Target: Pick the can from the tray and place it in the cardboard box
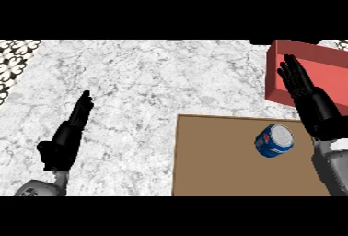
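Resting left hand [66,138]: on the view's left, over the marble counter [156,78], fingers straight and together, holding nothing.
Tray [217,161]: flat brown board, right of centre on the counter.
Can [275,140]: blue, standing upright on the tray's right part.
Right hand [314,103]: fingers straight, just right of the can, not touching it.
Box [319,69]: red, open, top right, behind the right hand.

White and grey marble counter top [170,78], black-and-white patterned surface [14,57] at its far left edge
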Motion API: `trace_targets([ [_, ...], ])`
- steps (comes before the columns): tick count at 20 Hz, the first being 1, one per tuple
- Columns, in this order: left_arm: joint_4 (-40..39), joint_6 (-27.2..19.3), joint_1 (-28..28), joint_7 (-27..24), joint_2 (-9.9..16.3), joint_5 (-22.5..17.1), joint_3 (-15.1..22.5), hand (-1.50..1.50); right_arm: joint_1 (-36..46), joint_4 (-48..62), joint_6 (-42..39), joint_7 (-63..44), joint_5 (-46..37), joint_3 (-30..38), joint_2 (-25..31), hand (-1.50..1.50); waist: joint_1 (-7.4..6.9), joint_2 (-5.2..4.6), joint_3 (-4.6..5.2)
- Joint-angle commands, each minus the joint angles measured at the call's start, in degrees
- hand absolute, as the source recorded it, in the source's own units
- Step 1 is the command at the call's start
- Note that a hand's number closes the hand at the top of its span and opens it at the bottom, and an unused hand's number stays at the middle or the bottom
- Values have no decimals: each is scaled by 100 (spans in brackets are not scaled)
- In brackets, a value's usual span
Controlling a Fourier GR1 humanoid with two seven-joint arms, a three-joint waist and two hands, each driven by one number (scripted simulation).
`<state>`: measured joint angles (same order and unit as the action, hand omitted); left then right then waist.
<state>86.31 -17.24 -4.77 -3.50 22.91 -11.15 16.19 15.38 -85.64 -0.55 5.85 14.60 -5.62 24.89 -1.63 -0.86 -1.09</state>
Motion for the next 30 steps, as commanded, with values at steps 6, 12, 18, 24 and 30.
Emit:
trace_targets([
  [6,350,793,-526,-292,958,387,-90,0,1001,-1347,-402,-1074,647,1456,1700,-150,457,224,130],
  [12,229,1271,-761,-235,687,231,-13,0,118,-916,-1345,-315,-326,1588,2689,-150,237,93,107],
  [18,366,1393,-729,-100,715,192,-109,0,-695,-1565,-1538,849,-1521,1328,2892,-150,209,105,105],
  [24,108,1475,-811,-232,670,287,-185,0,-470,-2257,-2493,-295,-1772,975,3930,-150,235,113,121],
  [30,-169,1607,-970,-301,560,382,-209,0,-153,-3412,-3095,-1777,-1901,76,4010,-150,184,98,124],
])
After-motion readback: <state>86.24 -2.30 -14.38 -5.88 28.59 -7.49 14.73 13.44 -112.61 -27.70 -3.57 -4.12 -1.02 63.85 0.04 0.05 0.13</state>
